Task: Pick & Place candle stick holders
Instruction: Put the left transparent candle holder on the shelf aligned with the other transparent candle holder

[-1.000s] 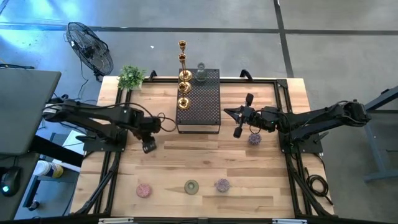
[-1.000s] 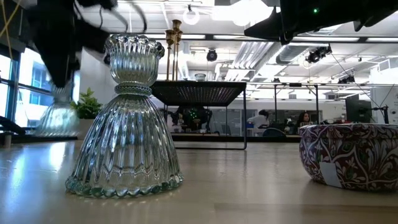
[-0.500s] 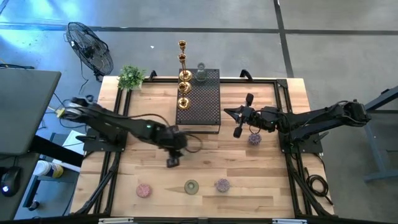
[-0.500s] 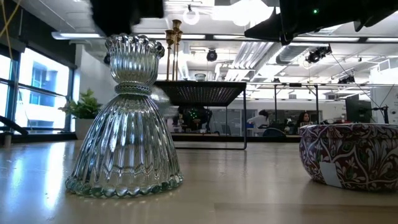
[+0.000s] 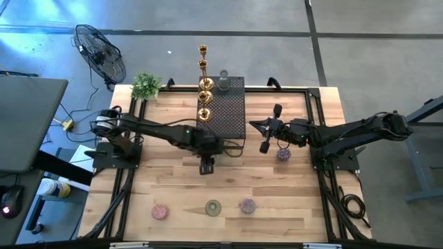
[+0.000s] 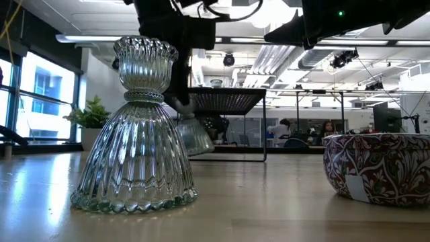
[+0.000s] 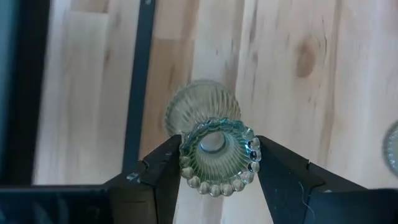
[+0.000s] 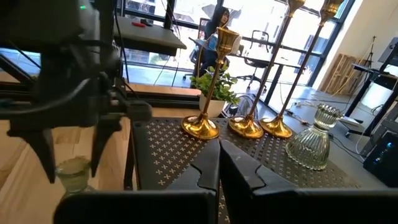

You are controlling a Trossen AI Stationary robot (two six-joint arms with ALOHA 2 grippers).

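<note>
My left gripper (image 5: 206, 166) is shut on a clear-green glass holder (image 7: 214, 155) just in front of the black perforated box (image 5: 221, 114). Gold candlesticks (image 5: 204, 97) and a glass holder (image 5: 223, 81) stand on the box by their round bases. My right gripper (image 5: 265, 138) is shut and empty to the right of the box, with a purple cup (image 5: 283, 155) beside it. A pink cup (image 5: 160, 211), a green cup (image 5: 212, 207) and a purple cup (image 5: 247, 205) stand near the table's near edge. My left gripper pinches the holder's upper cup just below its beaded rim (image 7: 186, 163) between its two fingers (image 7: 163, 168). The fingers come from above, pointing down. The holder hangs tilted below them, wide ribbed base (image 6: 193, 138) down, a little clear of the table.
A small green potted plant (image 5: 145, 86) stands at the far left corner. A black frame rail (image 5: 138, 104) runs round the table. A large ribbed glass holder (image 6: 134, 128) and a patterned cup (image 6: 376, 168) stand close to the low camera. People sit in the room behind.
My left gripper has carried the glass holder from the table's left side toward its right, first swinging toward the near edge, then back toward the box. It has stayed shut on the holder, which is now tilted. My right arm has kept still.
</note>
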